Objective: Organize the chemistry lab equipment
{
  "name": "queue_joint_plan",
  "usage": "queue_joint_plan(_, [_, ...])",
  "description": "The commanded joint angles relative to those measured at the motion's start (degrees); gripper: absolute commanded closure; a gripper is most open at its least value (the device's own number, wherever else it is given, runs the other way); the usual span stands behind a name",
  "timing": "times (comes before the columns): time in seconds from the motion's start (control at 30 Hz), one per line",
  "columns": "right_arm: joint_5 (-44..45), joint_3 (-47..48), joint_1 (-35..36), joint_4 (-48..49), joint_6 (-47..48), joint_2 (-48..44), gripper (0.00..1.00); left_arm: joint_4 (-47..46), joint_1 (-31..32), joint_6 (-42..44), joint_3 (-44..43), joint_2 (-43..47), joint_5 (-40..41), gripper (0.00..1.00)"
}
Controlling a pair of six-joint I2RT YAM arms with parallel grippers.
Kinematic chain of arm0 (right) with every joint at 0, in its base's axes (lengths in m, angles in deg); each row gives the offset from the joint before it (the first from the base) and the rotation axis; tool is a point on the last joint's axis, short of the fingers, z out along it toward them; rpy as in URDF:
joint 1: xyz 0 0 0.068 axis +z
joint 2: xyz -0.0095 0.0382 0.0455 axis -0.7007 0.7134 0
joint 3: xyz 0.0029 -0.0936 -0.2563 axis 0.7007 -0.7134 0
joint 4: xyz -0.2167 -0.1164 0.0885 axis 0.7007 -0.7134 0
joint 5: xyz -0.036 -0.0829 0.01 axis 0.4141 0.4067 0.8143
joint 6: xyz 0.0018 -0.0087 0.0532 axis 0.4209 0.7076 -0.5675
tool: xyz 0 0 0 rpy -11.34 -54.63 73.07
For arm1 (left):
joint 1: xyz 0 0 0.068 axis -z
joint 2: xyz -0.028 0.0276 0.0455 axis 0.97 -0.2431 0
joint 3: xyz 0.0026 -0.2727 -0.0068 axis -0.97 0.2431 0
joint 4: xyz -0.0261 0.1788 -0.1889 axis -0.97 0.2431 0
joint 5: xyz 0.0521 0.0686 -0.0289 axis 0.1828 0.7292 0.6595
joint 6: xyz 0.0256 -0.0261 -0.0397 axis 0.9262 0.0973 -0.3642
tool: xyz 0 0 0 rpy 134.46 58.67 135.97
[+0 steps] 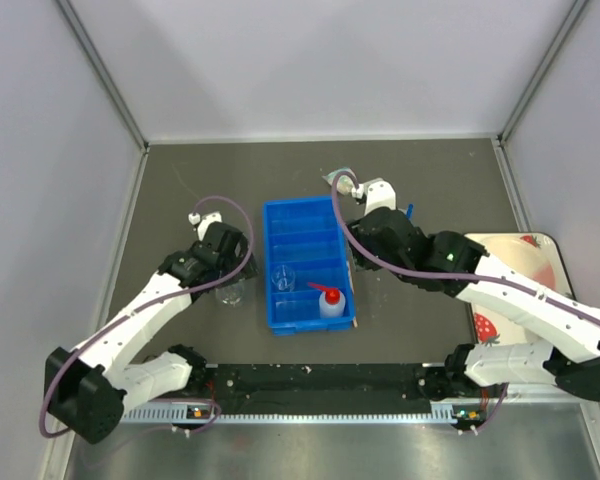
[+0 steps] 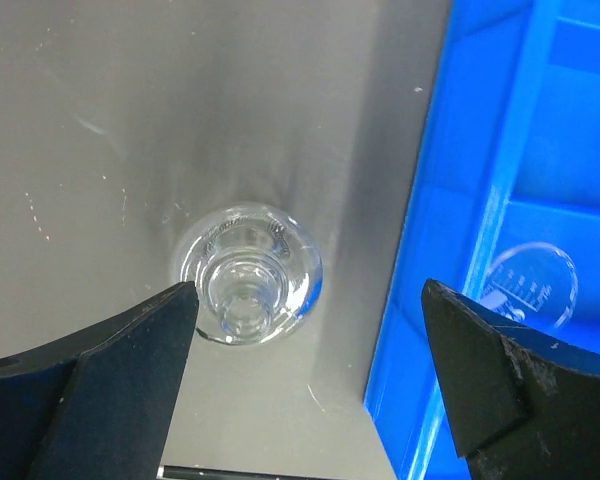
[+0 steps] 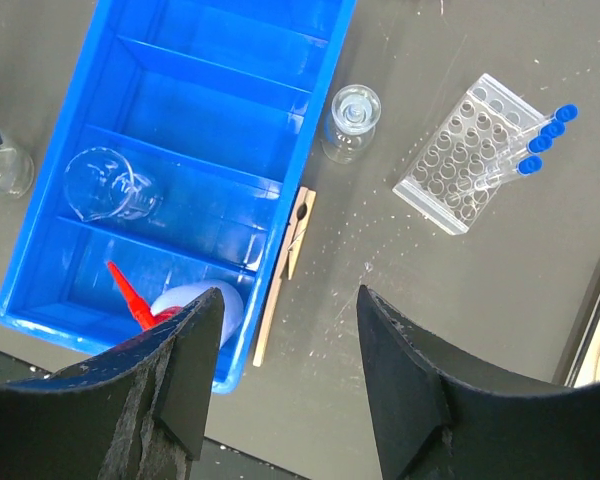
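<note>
Directly beneath the left hand (image 2: 310,295) a small clear flask (image 2: 245,275) stands upright on the desk (image 2: 80,120), its mouth facing up at the wrist camera. The hand is spread wide and holds nothing. The flask sits under the gap between the two fingers, but nearer the left finger than the right one, so I judge a small shift towards that side is needed before a straight descent would centre the neck. Being round, the flask offers no long axis to line up with. Just off the right finger runs the wall of the blue bin (image 2: 500,150), with a glass beaker (image 2: 530,285) already in one compartment. That wall is close enough that the right finger could clip it on the way down.

Further right, the right hand (image 3: 290,300) hangs high with its fingers parted and nothing between them. Below the gap lies the wooden clamp (image 3: 285,270), flat on the desk and touching or just beside the bin's outer wall. Its long axis runs forward from the hand, crosswise to the closing line, which suits a pinch across its width. Ahead of the right finger stands a second flask (image 3: 355,115). Beyond it, off to the right, is the clear tube rack (image 3: 455,160) with blue-capped tubes (image 3: 535,145) lying on it. The squeeze bottle (image 1: 330,303) already rests in the bin's nearest compartment. The left arm is plainly the closer one to the first flask, and the right arm to everything else outside the bin.
</note>
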Motion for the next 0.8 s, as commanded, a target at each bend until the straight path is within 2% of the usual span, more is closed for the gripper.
queue_joint_plan(0.0, [-1.19, -1.4, -0.29, 0.87, -1.1, -2.88, 0.44, -1.29, -1.83, -4.05, 0.12, -3.35, -0.95, 0.01])
queue_joint_plan(0.77, [-4.62, -7.02, -0.29, 3.69, -1.89, -5.43, 0.44, 0.12, -3.68, -7.57, 4.16, -7.92, 1.86, 0.01])
